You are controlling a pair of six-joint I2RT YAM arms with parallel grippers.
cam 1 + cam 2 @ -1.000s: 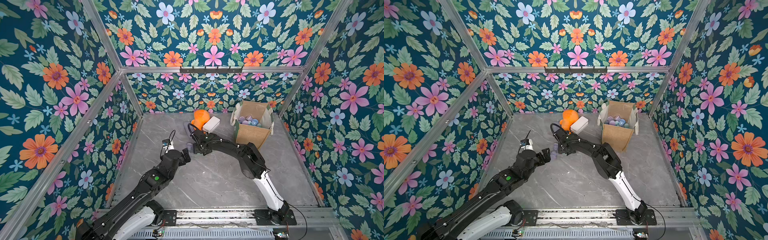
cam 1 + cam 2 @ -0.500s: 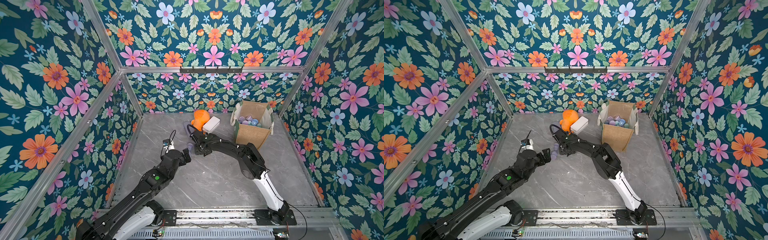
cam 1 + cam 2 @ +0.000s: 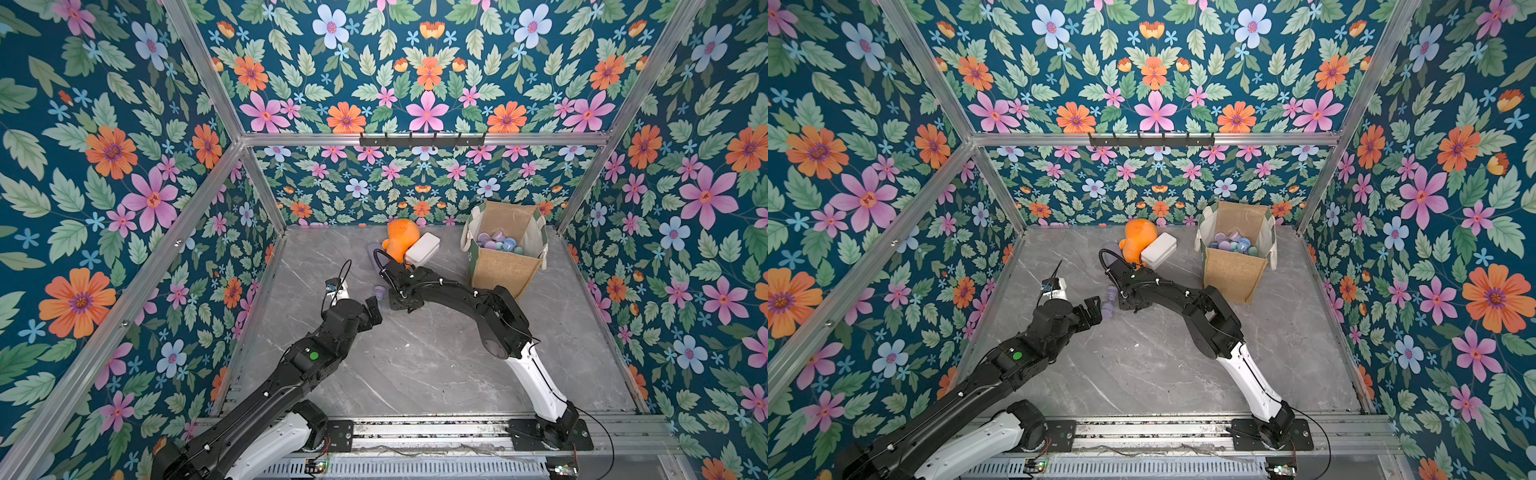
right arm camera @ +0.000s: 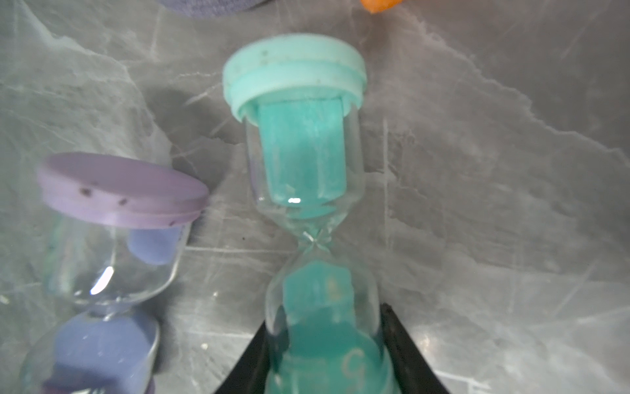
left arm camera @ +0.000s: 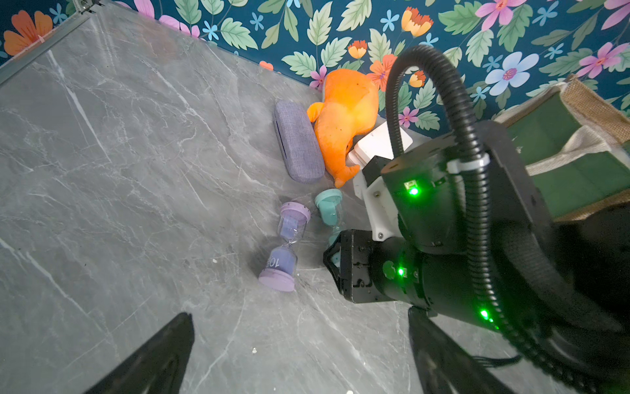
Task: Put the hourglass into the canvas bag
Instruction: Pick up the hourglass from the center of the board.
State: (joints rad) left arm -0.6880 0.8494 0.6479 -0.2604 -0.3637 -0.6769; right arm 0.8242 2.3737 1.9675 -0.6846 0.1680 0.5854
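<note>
Presently: right pincer [image 4: 327,348] closing on the teal hourglass [image 4: 303,177]; lift not yet begun, by the look of it.

Teal hourglass lies on its side on the grey marbled tabletop [image 3: 415,365], mid-field, just beside a purple hourglass [image 5: 284,245]; pincer fingers flank one glass bulb, the far bulb and teal cap free; canvas bag [image 3: 498,274] stands well apart toward the back wall, mouth open, pastel caps showing inside; left pincer [image 5: 300,317] released, empty, hovering near the pair. Handling, as judgement: light and rigid; glass bulbs smooth, likely slippery; narrow neck the weak point; a hold on the bulb close to its cap seems safest, since the cap rim stops sliding; squeeze gently; lower into the bag rather than drop, glass meeting glass.
</note>
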